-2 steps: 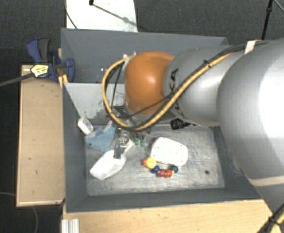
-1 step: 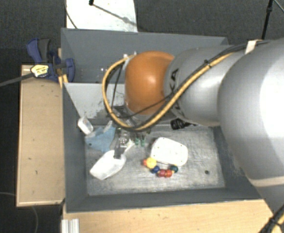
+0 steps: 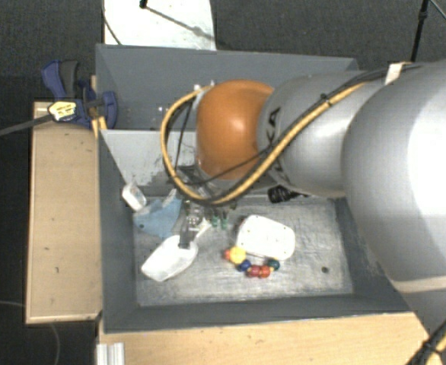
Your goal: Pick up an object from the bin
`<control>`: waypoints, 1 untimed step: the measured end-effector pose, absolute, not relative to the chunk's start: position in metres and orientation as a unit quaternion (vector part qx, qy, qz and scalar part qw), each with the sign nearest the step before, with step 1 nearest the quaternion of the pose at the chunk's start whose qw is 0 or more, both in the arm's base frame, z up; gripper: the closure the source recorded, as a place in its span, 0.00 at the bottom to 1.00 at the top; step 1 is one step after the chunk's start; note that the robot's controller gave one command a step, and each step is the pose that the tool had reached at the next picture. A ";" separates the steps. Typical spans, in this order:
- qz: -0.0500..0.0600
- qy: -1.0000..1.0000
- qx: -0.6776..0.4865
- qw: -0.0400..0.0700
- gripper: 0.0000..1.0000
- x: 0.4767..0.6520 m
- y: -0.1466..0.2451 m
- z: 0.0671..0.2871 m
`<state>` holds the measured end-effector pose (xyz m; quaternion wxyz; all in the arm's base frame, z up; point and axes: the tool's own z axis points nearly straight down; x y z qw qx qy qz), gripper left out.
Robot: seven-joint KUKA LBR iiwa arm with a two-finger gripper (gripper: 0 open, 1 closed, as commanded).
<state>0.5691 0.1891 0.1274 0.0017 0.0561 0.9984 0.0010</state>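
- Arm [image 3: 406, 173]: thick rounded casing of smooth, glossy silver-grey metal.
- Orange cover [image 3: 234, 128]: a shiny domed cap at the wrist end.
- Cable [image 3: 299, 131]: yellow with dark banding, lying along the casing and looping wide round the orange cover.
- Collar [image 3: 272, 120] beside the cover: grey, with dark lettering too small to read.
- Black plug [image 3: 281, 195] under the casing.

Gripper [image 3: 187, 236] is hanging low in the grey bin [image 3: 118, 268], left of centre, at the top end of a white scoop-shaped piece [image 3: 166, 262]. Blue crumpled thing [image 3: 156, 217] is lying just beside. White oval case [image 3: 266, 239] and coloured beads [image 3: 252, 265] are sitting mid-floor.
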 end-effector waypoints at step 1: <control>0.000 0.999 0.036 0.001 0.00 0.555 0.198 0.126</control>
